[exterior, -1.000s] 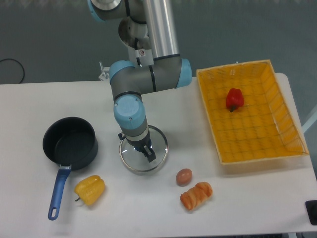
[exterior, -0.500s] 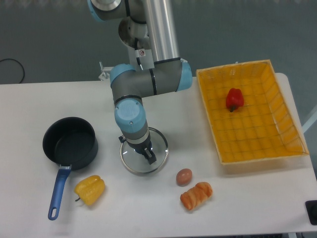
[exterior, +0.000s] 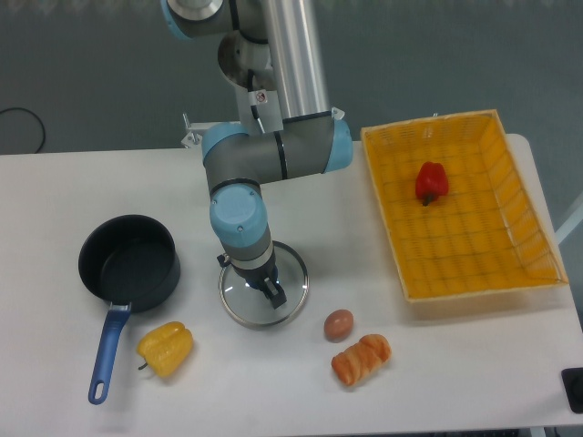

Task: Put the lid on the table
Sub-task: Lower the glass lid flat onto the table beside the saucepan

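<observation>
The lid, round clear glass with a metal rim, is at the middle of the white table, to the right of the black saucepan. My gripper points straight down over the lid's centre and is shut on its knob, which the fingers hide. The lid hangs level and very close to the tabletop. I cannot tell whether it touches the table.
The saucepan's blue handle points toward the front edge. A yellow pepper lies front left of the lid. An egg and a bread roll lie front right. An orange mesh tray holds a red pepper.
The gripper and the lid have moved together a little toward the front edge of the table. Everything else is where it was.
</observation>
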Controlling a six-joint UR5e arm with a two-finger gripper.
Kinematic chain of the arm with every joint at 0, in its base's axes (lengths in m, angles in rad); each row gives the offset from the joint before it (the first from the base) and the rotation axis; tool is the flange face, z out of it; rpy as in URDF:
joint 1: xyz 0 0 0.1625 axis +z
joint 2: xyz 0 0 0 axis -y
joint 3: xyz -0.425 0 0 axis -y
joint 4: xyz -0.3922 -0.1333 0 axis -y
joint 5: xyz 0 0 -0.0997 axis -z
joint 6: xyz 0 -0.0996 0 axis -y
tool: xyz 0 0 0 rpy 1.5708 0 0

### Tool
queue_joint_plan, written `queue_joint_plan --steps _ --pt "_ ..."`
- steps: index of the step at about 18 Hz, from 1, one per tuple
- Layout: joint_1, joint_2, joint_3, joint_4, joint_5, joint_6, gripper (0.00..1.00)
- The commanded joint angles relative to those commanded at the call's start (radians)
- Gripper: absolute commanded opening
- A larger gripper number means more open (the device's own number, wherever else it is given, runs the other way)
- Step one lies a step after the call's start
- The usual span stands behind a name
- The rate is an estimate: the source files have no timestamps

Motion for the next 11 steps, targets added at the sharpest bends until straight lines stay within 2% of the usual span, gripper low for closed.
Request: queue_joint_plan --steps 11 --pt "0.0 -0.017 0.0 0.028 -0.035 -0.003 0.53"
